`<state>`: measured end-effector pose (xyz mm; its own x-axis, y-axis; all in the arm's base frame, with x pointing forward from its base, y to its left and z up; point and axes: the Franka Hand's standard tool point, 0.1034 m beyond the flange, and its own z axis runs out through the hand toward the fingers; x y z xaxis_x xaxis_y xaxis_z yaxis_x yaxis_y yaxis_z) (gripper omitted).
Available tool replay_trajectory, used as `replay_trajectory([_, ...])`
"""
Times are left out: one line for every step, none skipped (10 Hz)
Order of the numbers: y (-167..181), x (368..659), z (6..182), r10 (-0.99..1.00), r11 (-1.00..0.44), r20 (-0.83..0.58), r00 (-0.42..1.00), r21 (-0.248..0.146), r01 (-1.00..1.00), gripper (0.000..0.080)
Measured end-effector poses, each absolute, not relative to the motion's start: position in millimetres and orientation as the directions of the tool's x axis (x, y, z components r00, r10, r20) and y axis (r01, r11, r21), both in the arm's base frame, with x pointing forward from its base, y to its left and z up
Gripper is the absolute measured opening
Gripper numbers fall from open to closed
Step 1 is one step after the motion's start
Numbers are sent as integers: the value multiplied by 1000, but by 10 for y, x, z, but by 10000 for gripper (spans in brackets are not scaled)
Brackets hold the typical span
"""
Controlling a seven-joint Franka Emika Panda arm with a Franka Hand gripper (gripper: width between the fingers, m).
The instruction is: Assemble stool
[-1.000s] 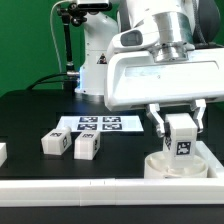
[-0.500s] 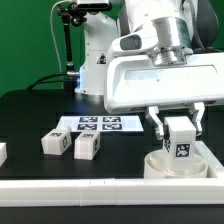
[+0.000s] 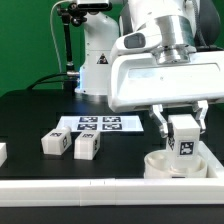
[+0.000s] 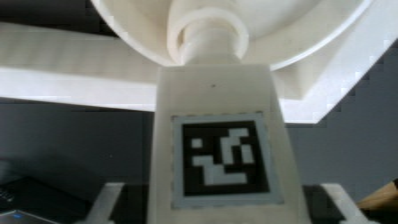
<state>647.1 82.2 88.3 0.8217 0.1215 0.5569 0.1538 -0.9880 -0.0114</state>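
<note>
Gripper (image 3: 182, 134) fingers clamp one white leg block (image 3: 183, 140) from two sides, the jaws about half open and pressed against it. The block stands upright, its black-and-white tag facing the exterior camera. Its lower end comes down onto the round white seat (image 3: 158, 166). The seat lies flat on the black table (image 3: 30, 110), near the corner where the camera-side edge meets the edge at the exterior view's right.

In the wrist view the same leg block (image 4: 221, 100) fills the middle of the picture with its tag in plain sight. A round stub at its far end meets the seat (image 4: 302, 40); whether the stub is fully home cannot be told. The gripper's fingers (image 4: 114, 203) show as pale strips on either side of the block's near end.

Two loose leg blocks lie toward the middle of the table, well apart from the seat: one (image 3: 53, 143) and another (image 3: 87, 146) just beside it, not touching. A white piece (image 3: 2, 152) is cut off at the exterior view's left, too little of it showing to name. The marker board (image 3: 100, 124) lies flat behind the two loose blocks, between them and the robot base (image 3: 95, 70). A long white border rail (image 3: 100, 190) runs along the table's camera-side edge, just in front of the seat.
</note>
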Motion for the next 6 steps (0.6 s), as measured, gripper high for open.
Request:
replay_trajectory([845,6458,874,115,-989,555,824,-16,148,338])
replay_trajectory([831,6451,867,117,-989,565,817,-11,149,338])
replay_trajectory([826,6457,866,116,-989,575,810,-9,147,338])
replay_trajectory([823,6462,864,115,-989,585,803,-7,146,338])
replay_trajectory([817,6473,861,113,-990,598,793,-3,144,338])
replay_trajectory([805,6478,854,116,-989,604,788,1,145,338])
